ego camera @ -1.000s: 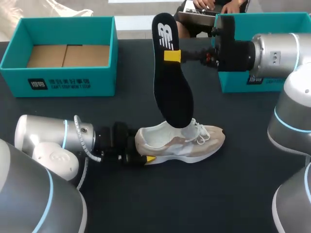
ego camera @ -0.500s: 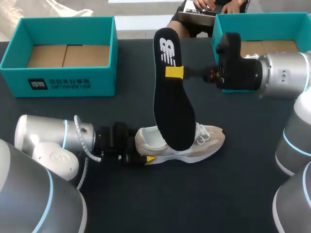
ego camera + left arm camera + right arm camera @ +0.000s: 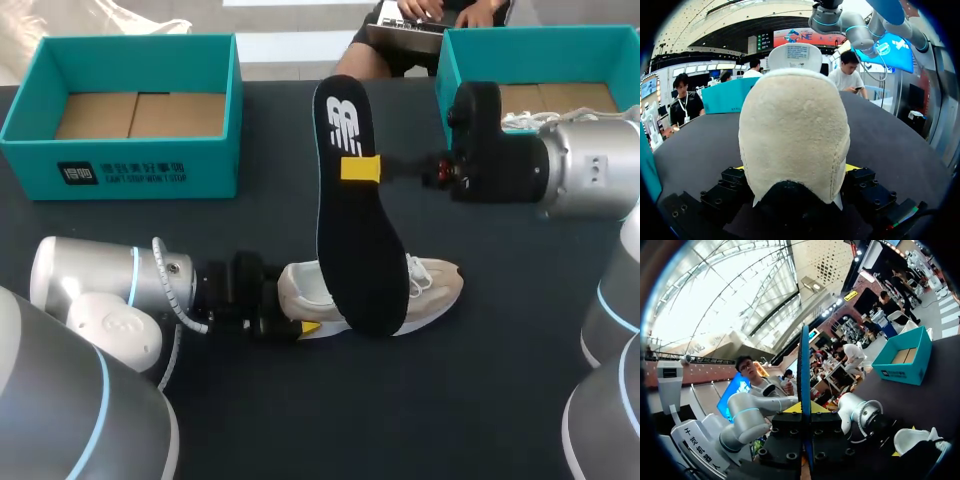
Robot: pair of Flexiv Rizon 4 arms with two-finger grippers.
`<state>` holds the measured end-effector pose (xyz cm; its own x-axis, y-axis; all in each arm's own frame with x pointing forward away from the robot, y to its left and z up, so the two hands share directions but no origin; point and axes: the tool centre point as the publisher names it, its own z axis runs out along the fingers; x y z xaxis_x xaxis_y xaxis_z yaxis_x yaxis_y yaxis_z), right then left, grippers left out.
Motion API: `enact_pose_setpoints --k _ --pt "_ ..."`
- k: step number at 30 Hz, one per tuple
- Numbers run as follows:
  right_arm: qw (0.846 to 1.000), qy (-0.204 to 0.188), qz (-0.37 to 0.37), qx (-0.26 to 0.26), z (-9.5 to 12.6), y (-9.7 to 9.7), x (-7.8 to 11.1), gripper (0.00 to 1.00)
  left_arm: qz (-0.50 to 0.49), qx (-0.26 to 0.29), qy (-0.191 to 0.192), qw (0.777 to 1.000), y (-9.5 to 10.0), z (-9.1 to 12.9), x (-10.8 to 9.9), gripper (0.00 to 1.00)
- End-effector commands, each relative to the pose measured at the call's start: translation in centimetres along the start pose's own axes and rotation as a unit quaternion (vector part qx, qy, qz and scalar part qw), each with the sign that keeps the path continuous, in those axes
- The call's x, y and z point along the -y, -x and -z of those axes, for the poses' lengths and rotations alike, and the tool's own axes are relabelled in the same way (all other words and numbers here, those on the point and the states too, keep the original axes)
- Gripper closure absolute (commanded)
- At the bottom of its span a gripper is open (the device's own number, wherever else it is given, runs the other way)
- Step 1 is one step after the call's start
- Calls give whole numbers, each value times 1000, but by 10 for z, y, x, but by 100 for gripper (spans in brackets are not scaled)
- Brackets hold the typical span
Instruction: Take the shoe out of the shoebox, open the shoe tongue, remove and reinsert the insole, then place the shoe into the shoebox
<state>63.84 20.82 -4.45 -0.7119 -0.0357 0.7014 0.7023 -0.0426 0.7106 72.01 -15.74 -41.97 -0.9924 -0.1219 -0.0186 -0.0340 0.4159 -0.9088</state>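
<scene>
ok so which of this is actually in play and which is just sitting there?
In play: insole, shoe, left gripper, right gripper, and probably the empty left shoebox.
Lying about: right shoebox, likely a spare.

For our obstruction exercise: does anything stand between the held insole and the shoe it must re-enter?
Nothing visible does. The insole, clamped in the right tool, hangs over the shoe; the left tool holds its heel.
</scene>
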Motion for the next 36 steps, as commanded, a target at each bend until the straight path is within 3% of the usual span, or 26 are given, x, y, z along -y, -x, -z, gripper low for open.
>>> enact_pose_setpoints --k 1,15,28,29,30,31,36 --pt "1000 -6 -3 5 4 -7 1 100 0 0 1 1000 0 0 -1 100" --pt "1000 -28 -7 1 8 -13 6 100 0 0 1 1000 0 0 -1 100" --pt "1000 -25 -3 2 9 -13 6 100 1 -1 2 1000 2 3 0 100" --pt "1000 -25 -3 2 9 -13 6 100 5 0 10 1000 3 6 1 96" --pt "1000 -25 -3 2 9 -13 6 100 11 1 18 1000 3 9 1 56" --pt "1000 -25 -3 2 9 -13 6 100 16 3 22 1000 3 12 2 0" --pt "1000 -25 -3 2 9 -13 6 100 29 -2 78 997 0 27 11 0"
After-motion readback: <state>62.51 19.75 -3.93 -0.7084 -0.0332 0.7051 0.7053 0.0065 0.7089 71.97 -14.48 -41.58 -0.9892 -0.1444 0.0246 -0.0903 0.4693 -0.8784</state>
